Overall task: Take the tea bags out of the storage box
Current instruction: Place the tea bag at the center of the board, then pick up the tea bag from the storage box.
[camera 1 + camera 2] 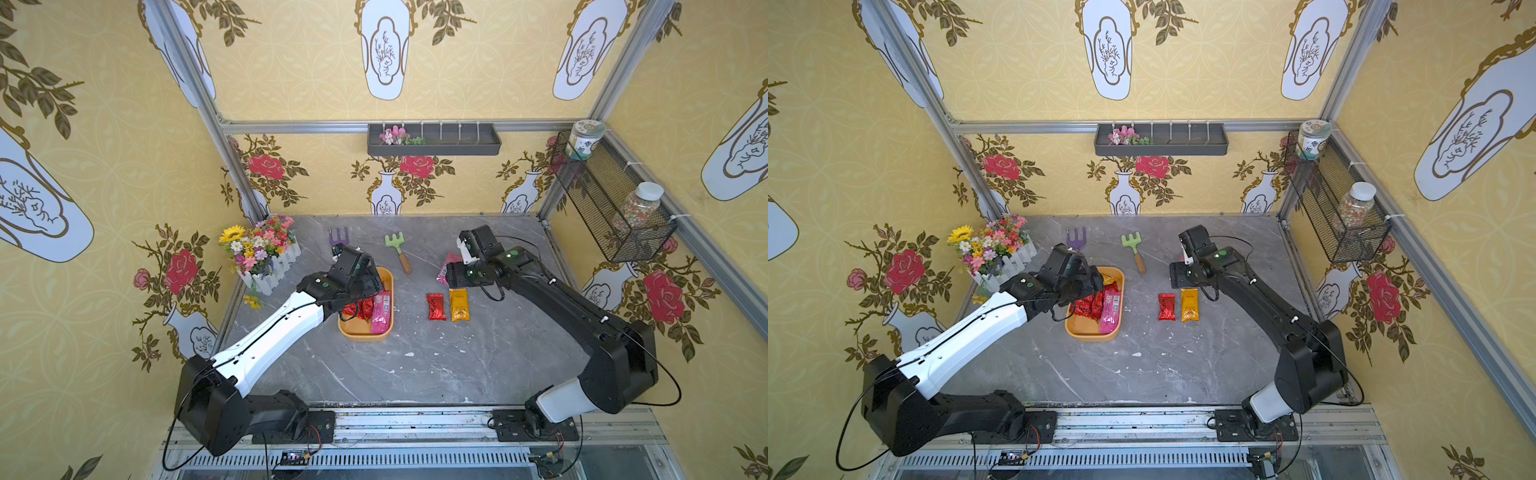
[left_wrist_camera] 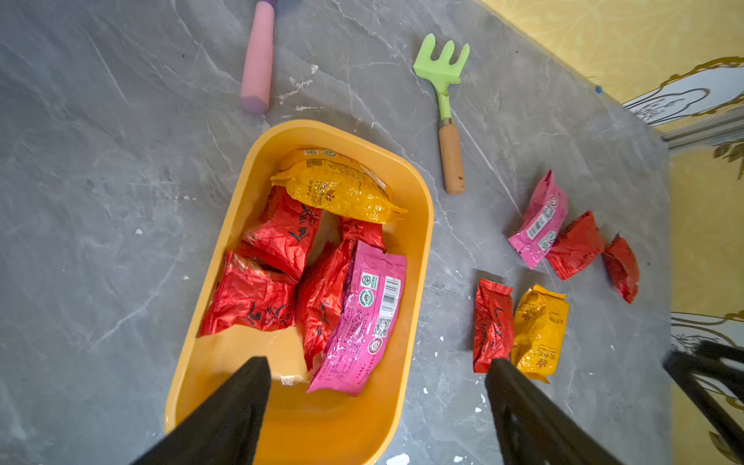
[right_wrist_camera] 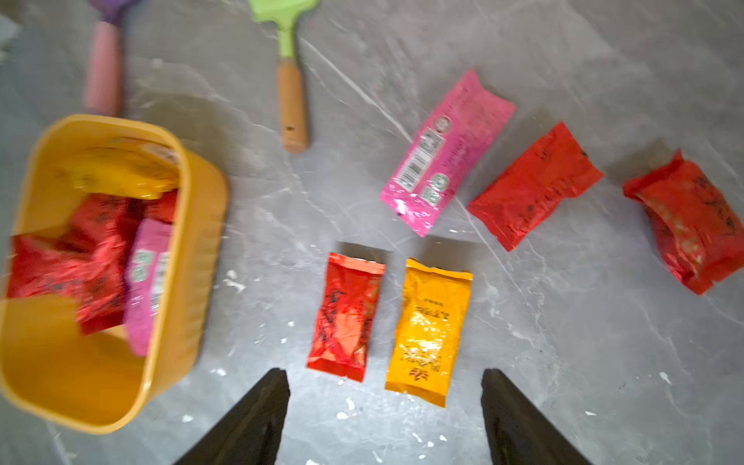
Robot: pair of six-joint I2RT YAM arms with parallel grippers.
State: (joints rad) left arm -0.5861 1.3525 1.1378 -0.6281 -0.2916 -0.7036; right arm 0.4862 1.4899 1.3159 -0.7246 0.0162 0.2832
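Note:
The yellow-orange storage box (image 1: 361, 335) (image 2: 322, 426) sits left of centre on the grey table. It holds several tea bags: red ones (image 2: 282, 233), a golden one (image 2: 338, 189) and a pink one (image 2: 362, 318). My left gripper (image 2: 378, 362) (image 1: 368, 286) hangs open and empty over the box's near end, one finger (image 2: 519, 406) outside the rim. On the table lie a red sachet (image 3: 346, 318) beside a golden one (image 3: 430, 326), and farther off a pink one (image 3: 447, 153) and two red ones (image 3: 535, 185). My right gripper (image 3: 384, 374) (image 1: 451, 274) is open above the first pair, holding nothing.
A green toy rake (image 1: 398, 249) and a purple one (image 1: 338, 237) lie behind the box. A flower planter with a white fence (image 1: 262, 253) stands at the back left. A dark wall tray (image 1: 434, 139) and a black wire basket (image 1: 611, 208) with jars hang on the walls.

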